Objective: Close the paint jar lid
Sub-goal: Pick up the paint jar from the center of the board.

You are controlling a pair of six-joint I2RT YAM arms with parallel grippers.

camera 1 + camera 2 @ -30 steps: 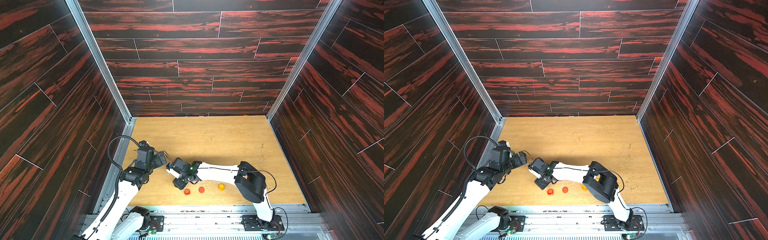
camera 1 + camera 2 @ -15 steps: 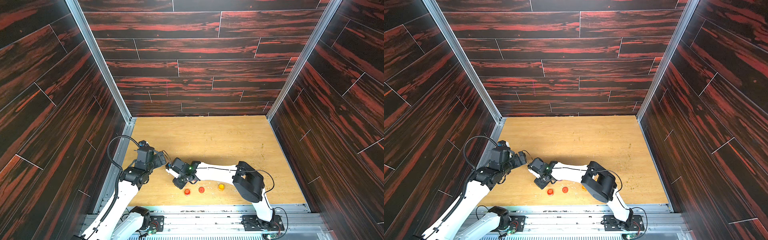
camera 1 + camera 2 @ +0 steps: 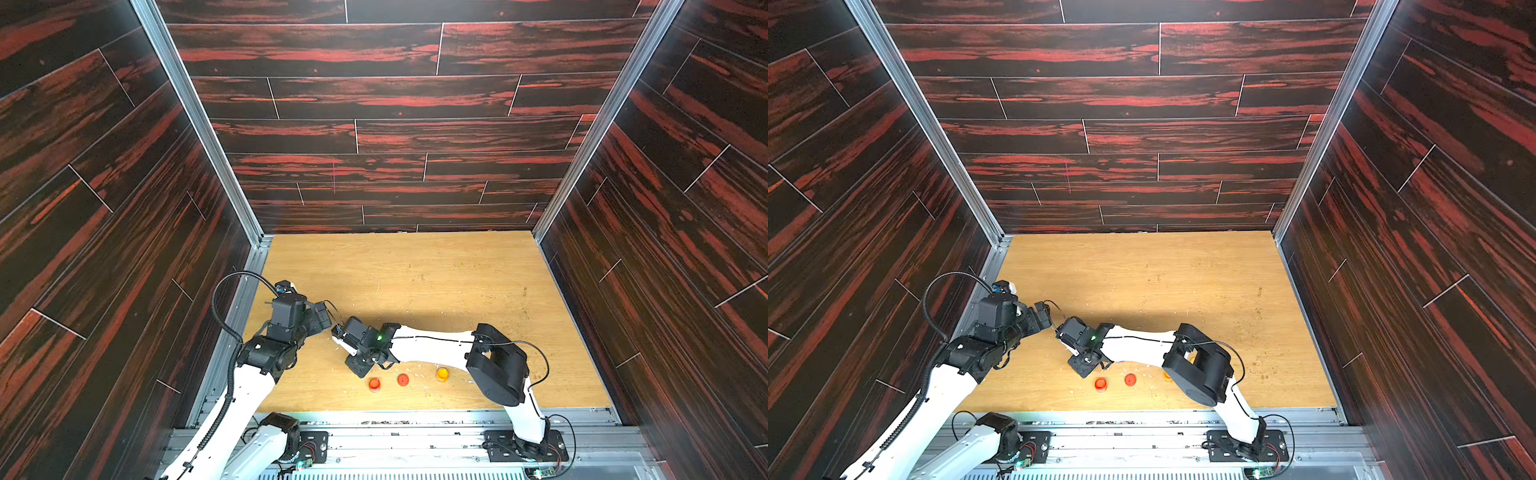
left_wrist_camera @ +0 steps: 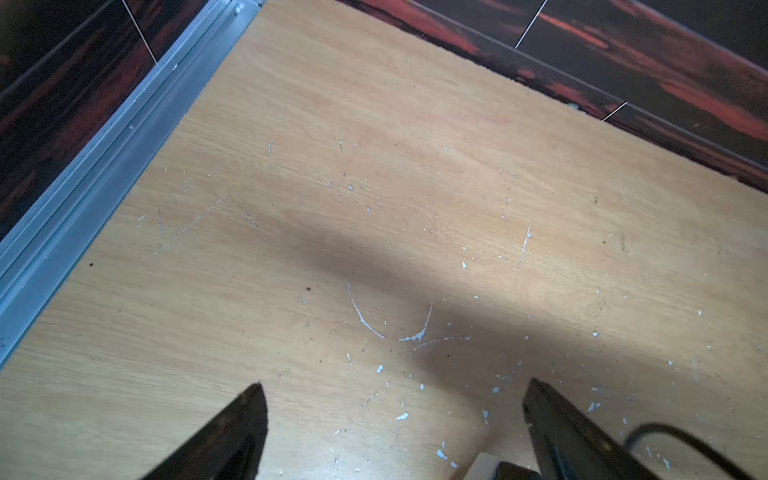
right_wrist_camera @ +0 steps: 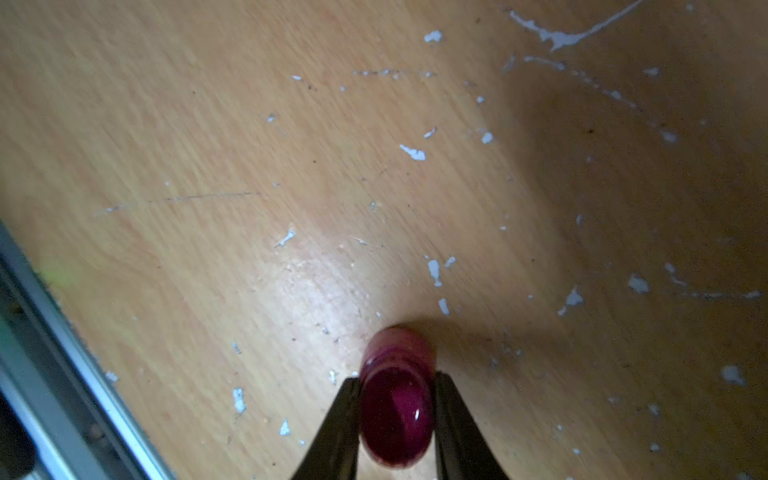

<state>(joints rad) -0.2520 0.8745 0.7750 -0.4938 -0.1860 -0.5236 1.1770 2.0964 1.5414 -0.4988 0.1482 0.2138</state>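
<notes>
At the front edge of the scratched light-wood table (image 3: pixel 415 282), nearest the robot's bases, a red round piece (image 3: pixel 374 384), a second red round piece (image 3: pixel 402 379) and an orange round piece (image 3: pixel 441 374) sit in a row, each apart from the next. Which are jars and which are lids cannot be told at this size. Just behind the row, the right gripper (image 5: pixel 397 380) points down at the table, its black fingers (image 5: pixel 338 424) clamped on either side of a small glossy magenta paint jar (image 5: pixel 395 415). Whether that jar's lid is seated is unclear. The grip looks centred on the round wall. Doing this step well probably means an even squeeze and an upright jar, since a smooth curved side could slip out sideways. Further back, the left gripper (image 4: pixel 395 384) hangs with its jaws wide apart over bare wood, holding nothing. It seems free to press or turn a lid while the right steadies the jar.
</notes>
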